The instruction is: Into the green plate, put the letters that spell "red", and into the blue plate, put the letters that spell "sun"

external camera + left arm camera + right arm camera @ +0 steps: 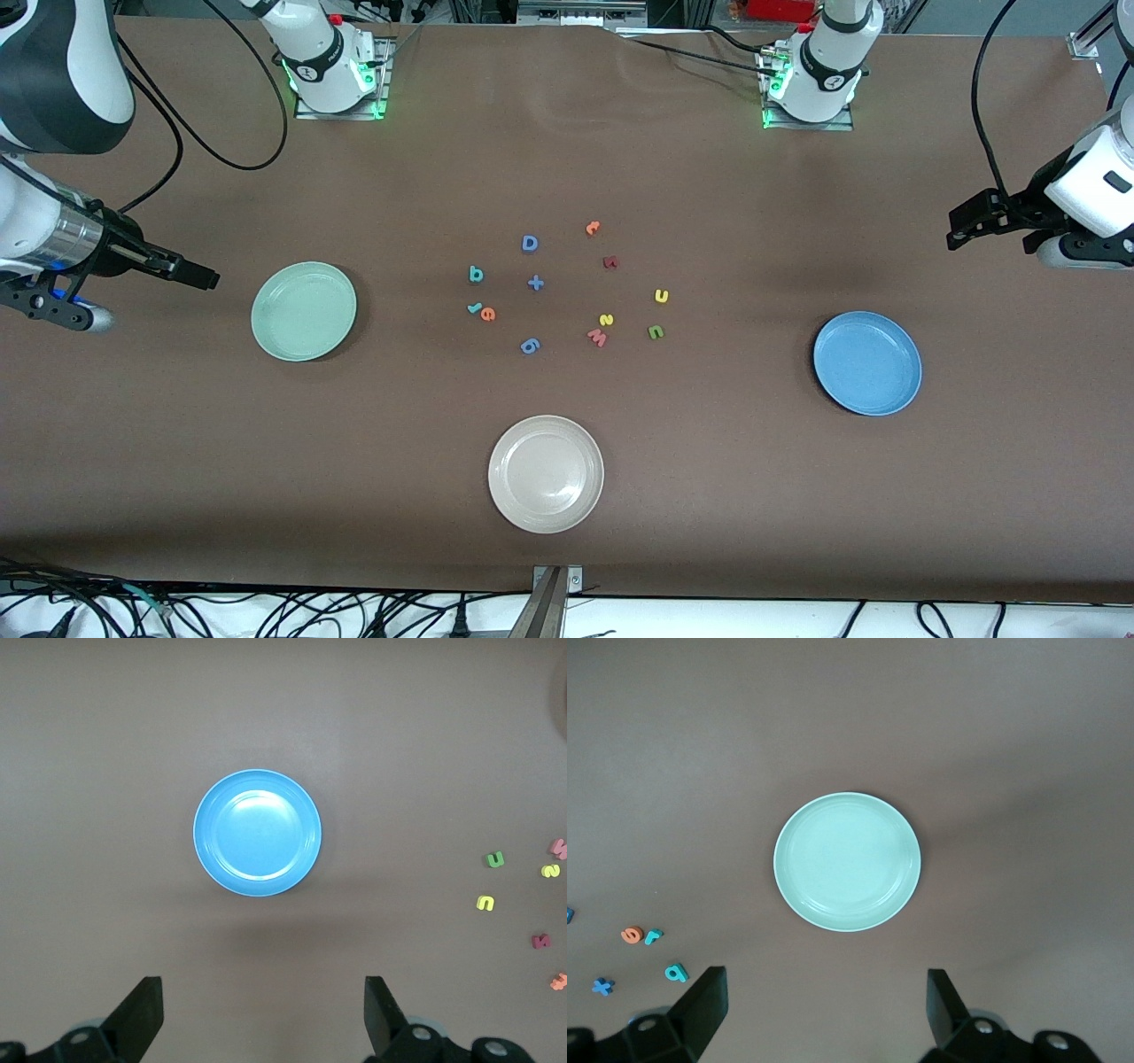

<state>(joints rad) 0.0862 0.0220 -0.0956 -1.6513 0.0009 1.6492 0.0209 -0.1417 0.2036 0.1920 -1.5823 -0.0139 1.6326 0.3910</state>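
Observation:
The green plate (304, 311) (847, 861) lies toward the right arm's end, the blue plate (867, 362) (257, 833) toward the left arm's end; both hold nothing. Between them lie the teal d (476, 275) (675, 972), teal r (474, 308) (653, 936) and orange e (488, 314) (631, 935). Closer to the blue plate lie the yellow s (606, 320) (550, 871), yellow u (661, 296) (485, 902) and green n (656, 332) (495, 859). My right gripper (190, 273) (824, 1005) hangs open beside the green plate. My left gripper (966, 226) (263, 1010) hangs open above the table at its own end.
A cream-white plate (546, 474) lies nearest the front camera. Among the letters also lie a blue D (530, 243), a blue plus (535, 283), a blue 6 shape (530, 346), a pink W (598, 337), a dark red letter (609, 262) and an orange hooked letter (593, 228).

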